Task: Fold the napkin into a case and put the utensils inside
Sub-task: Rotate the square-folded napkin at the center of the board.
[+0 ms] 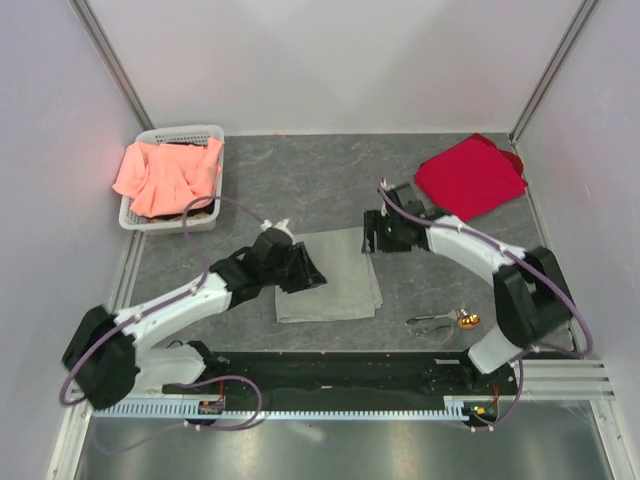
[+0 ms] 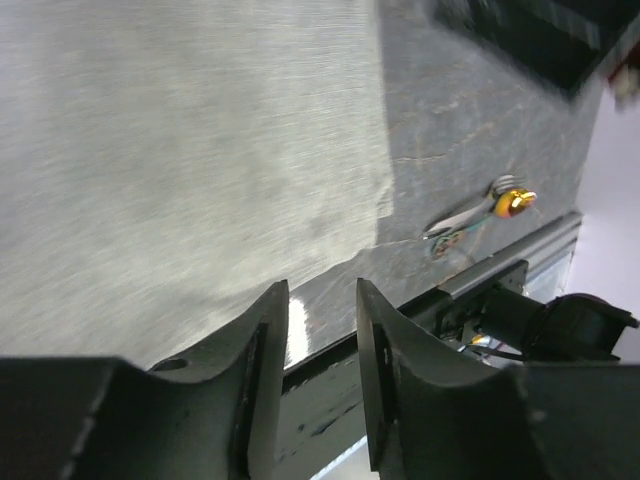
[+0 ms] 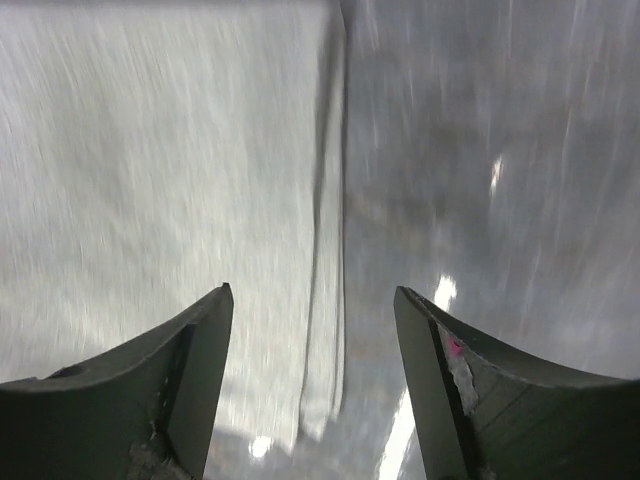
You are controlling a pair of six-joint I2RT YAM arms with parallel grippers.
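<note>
The grey-green napkin point(image 1: 335, 280) lies flat on the table as a folded square, and no narrow case shape shows. My left gripper point(image 1: 312, 272) hovers over its left part. In the left wrist view this gripper point(image 2: 322, 300) has its jaws apart with nothing between them, above the napkin point(image 2: 180, 150) near its front edge. My right gripper point(image 1: 370, 240) is at the napkin's far right corner. It is wide open point(image 3: 312, 292) above the napkin's layered right edge point(image 3: 325, 300). The utensils point(image 1: 445, 321), silvery with an orange-brown end, lie to the napkin's right point(image 2: 480, 210).
A bright red cloth point(image 1: 470, 175) lies at the back right. A white basket point(image 1: 212, 133) at the back left holds a salmon-orange cloth point(image 1: 165, 175). A black rail point(image 1: 330, 375) runs along the near edge between the arm bases.
</note>
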